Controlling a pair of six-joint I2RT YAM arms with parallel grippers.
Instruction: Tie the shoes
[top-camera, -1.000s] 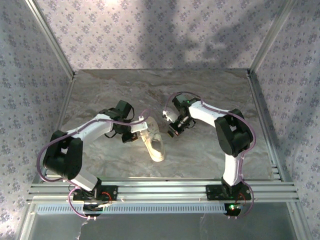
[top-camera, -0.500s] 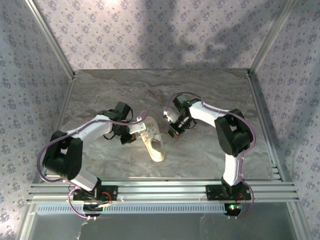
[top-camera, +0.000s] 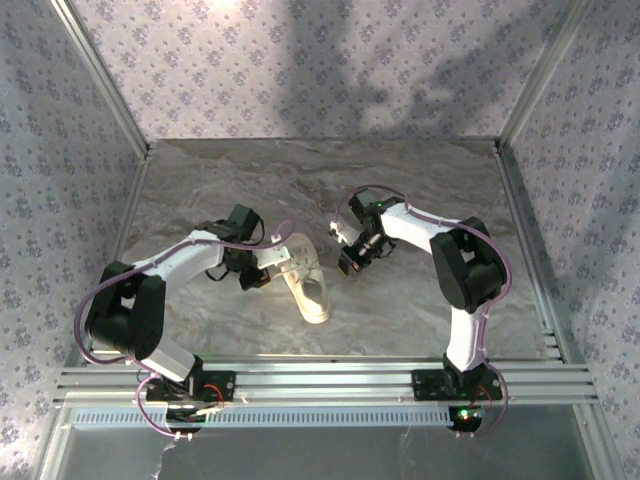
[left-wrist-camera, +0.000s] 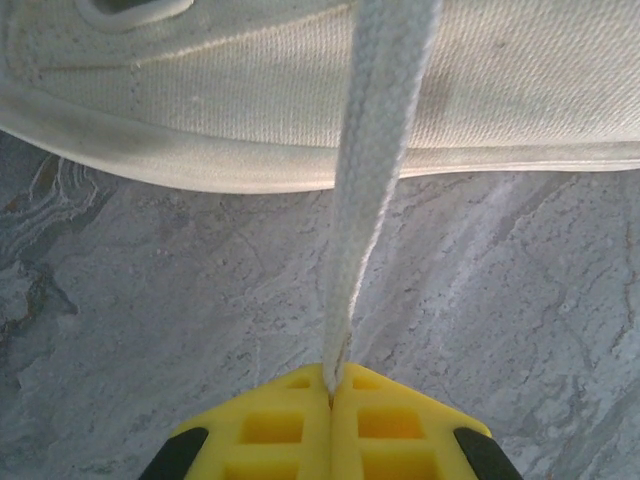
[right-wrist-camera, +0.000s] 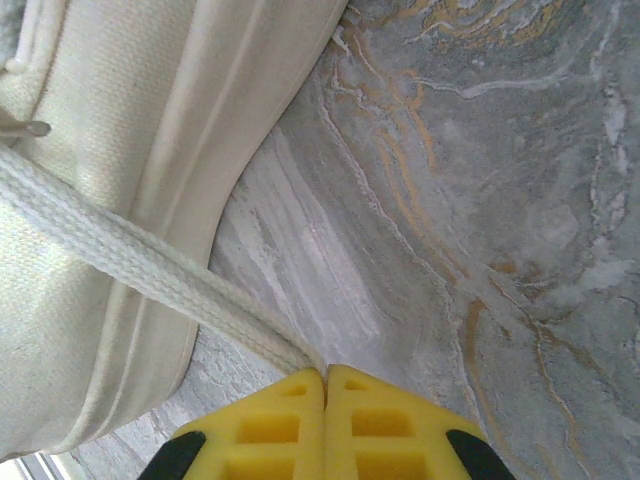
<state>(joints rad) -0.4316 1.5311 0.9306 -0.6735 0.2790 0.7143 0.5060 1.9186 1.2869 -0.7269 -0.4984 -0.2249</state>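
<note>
**A:** Where's the shoe rn?

**B:** Small cream-white canvas low-top sneaker (top-camera: 309, 287) is on the grey marbled stone-look tabletop (top-camera: 430, 190), approx. mid-way between the two arms. It stands on its pale sole, long axis running from far-left to near-right. Toe is at the far-left end in the top view.

**A:** OK. Left pincer?

**B:** The left pincer (left-wrist-camera: 331, 386) has its yellow tips pressed fully together, w/ the end of a flat woven white lace (left-wrist-camera: 372, 150) nipped between them. The lace runs straight from the tips up across the sneaker's side wall and out the top of the left wrist view. It looks taut, no slack on the tabletop. In the top view the pincer sits just beside the shoe's left flank, not touching the sole.

**A:** And the other side?

**B:** Same deal. The right pincer (right-wrist-camera: 326, 376) is closed tight, yellow tips meeting on a second white lace (right-wrist-camera: 130, 262). That one goes off diagonally to the left, over the sole rim and onto the canvas upper. The pincer is near the shoe's right flank, w/ bare tabletop between them.

**A:** Surroundings?

**B:** Floral-print wall panels (top-camera: 300, 70) on three sides, in a silver metal frame.
</note>
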